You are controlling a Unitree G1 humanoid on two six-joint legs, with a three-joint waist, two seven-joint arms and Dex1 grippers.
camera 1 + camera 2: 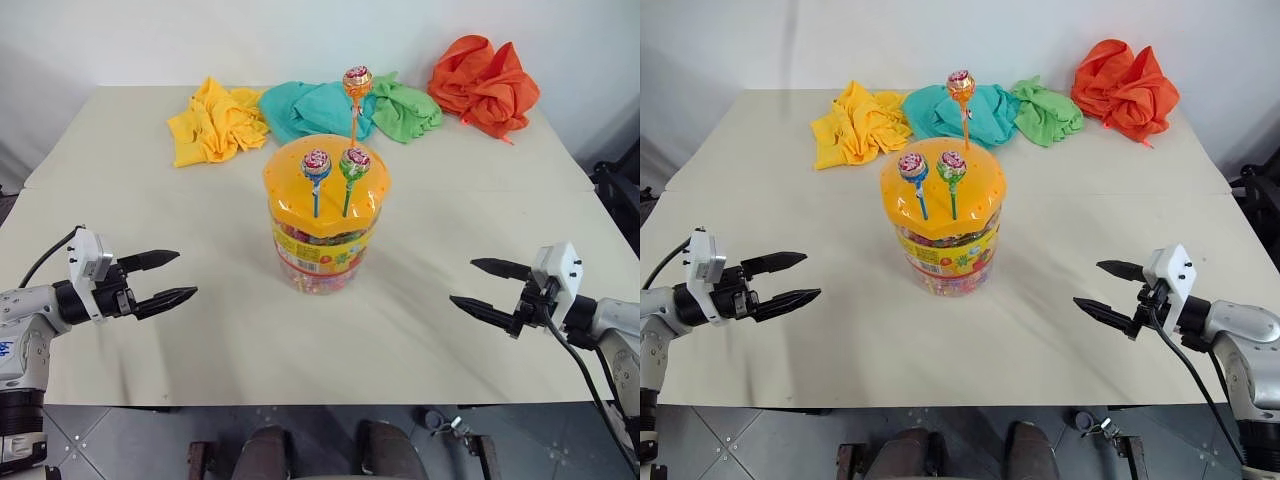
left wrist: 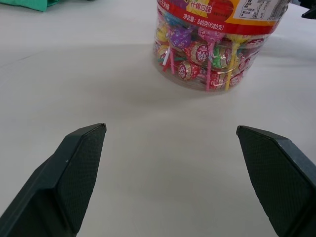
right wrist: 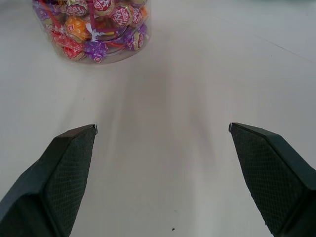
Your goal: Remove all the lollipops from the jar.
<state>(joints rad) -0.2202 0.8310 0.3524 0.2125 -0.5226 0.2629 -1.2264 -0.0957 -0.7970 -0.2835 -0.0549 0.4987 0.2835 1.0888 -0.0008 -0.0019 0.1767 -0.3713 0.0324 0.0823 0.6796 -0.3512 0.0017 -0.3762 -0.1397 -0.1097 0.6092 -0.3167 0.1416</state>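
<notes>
Left eye view: the jar [image 1: 322,235], a clear plastic cylinder packed with bright wrapped sweets, wears a yellow-red label band and a glossy domed orange lid [image 1: 325,180] dotted with small holes. It stands upright on the matte pale table [image 1: 150,180], between the two grippers and a little farther from the robot than both. Three lollipops stand in the lid, heads up, sticks near vertical: the blue-stick lollipop [image 1: 316,165] on the side of the left gripper [image 1: 168,278], the green-stick lollipop [image 1: 354,163] just beside it toward the right gripper [image 1: 487,287], and the taller orange-stick lollipop [image 1: 357,82] behind them. Each head is a small ball in a pink-patterned wrapper.

Both grippers hover over bare table with their tapered black fingers spread wide, holding nothing, well apart from the jar and pointing inward toward it.

Beyond the jar lie crumpled soft cloths: a yellow cloth [image 1: 211,121], a teal cloth [image 1: 312,107], a green cloth [image 1: 407,109] and an orange cloth [image 1: 485,83].
</notes>
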